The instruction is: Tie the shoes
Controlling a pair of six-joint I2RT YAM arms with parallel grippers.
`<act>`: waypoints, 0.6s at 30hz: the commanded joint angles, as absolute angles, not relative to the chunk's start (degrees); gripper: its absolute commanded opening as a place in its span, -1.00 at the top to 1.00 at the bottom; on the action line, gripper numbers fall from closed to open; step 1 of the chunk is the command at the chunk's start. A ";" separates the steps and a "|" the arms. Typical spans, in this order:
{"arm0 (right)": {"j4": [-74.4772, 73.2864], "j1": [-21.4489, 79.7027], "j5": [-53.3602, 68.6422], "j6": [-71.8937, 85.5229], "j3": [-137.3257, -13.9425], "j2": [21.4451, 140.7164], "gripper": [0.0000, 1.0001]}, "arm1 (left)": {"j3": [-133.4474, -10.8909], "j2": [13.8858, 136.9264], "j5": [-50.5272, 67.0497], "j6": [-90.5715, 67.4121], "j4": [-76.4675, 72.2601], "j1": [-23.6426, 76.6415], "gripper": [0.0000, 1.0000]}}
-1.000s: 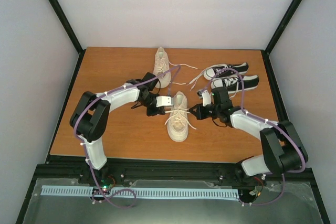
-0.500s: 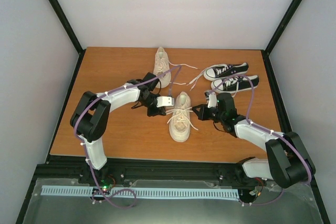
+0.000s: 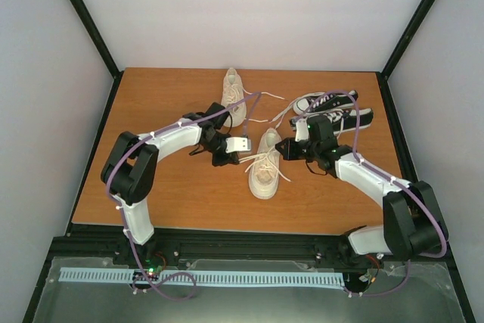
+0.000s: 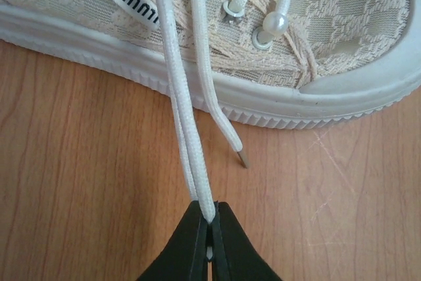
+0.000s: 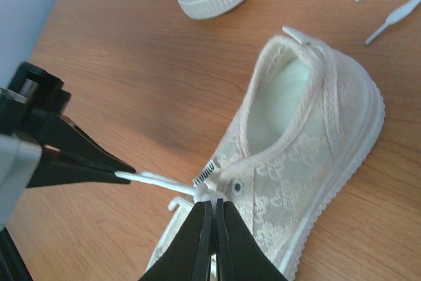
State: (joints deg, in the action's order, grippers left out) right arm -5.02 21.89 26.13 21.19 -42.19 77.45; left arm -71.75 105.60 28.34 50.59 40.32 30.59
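Note:
One cream shoe (image 3: 263,168) lies mid-table with its toe toward me; it also shows in the left wrist view (image 4: 342,24) and the right wrist view (image 5: 309,143). The other cream shoe (image 3: 233,96) lies behind it, with loose laces trailing right. My left gripper (image 3: 233,158) is shut on a doubled white lace (image 4: 187,116), held taut to the left of the near shoe just above the wood; its jaw tip (image 4: 209,218) pinches the lace. My right gripper (image 3: 282,149) is shut on the lace at the shoe's top eyelets (image 5: 214,203).
A pair of black sneakers (image 3: 333,111) with white soles stands at the back right, close behind my right arm. A free lace end (image 4: 227,139) lies on the wood beside the near shoe's sole. The back shoe's lace tips (image 5: 395,18) lie near the near shoe's heel.
My right gripper has moved up and slightly back, from beside the near shoe's middle to its top eyelets. The near shoe has turned slightly. The left gripper has stayed put on its lace.

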 commanded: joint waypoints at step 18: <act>13.25 21.42 22.89 28.69 -30.04 74.42 0.94 | -80.17 107.43 35.14 55.21 52.16 31.31 -0.06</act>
State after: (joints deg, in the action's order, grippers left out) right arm 10.11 21.85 24.51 28.36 -29.56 73.10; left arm -73.80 107.44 29.28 50.72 43.09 31.00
